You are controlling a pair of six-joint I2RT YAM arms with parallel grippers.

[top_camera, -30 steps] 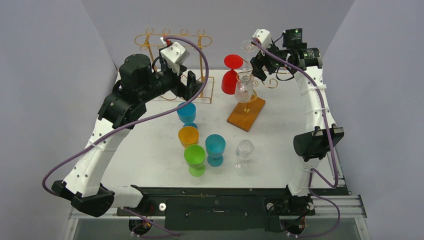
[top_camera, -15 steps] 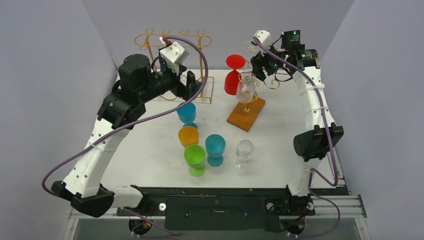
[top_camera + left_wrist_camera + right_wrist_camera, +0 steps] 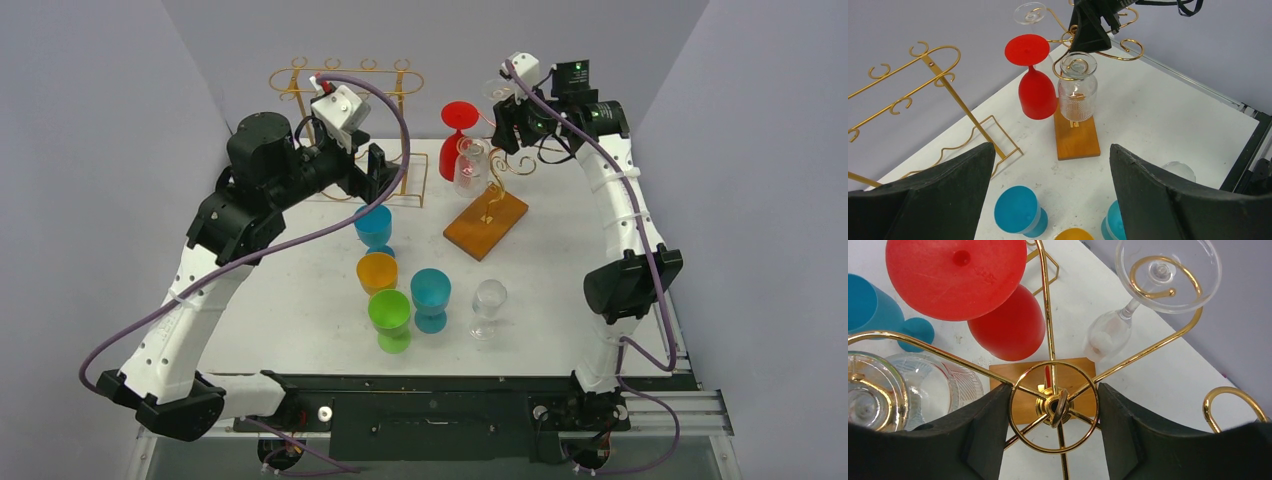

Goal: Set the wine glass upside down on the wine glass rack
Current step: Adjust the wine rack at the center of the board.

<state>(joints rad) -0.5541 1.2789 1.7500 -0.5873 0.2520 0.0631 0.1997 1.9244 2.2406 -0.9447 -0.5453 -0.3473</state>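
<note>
The wine glass rack (image 3: 486, 224), a gold wire tree on a wooden base, stands toward the far side of the counter (image 3: 300, 290). The right pincer (image 3: 1054, 400) sits over the top of the rack. Its two fingers are clamped on the gold ring at the rack's crown, one against each side of it.

A clear stemmed wine glass (image 3: 1111, 332) hangs upside down from the rack's far arm, its foot caught in the gold curl. A red wine glass (image 3: 1035, 90) hangs bowl-down from the rack's left arm. A patterned clear glass (image 3: 1077, 95) hangs the same way from the near arm, above the rack's base.

The left pincer (image 3: 1050, 150) hovers left of the rack with its fingers spread wide and nothing between them. A second gold wire rack (image 3: 931, 63) stands farther left of the rack.

Nearer the arm bases than the rack, a blue cup (image 3: 373, 225), an orange cup (image 3: 377, 270), a green cup (image 3: 389, 312), a teal cup (image 3: 430, 292) and a clear glass (image 3: 489, 300) stand upright.
</note>
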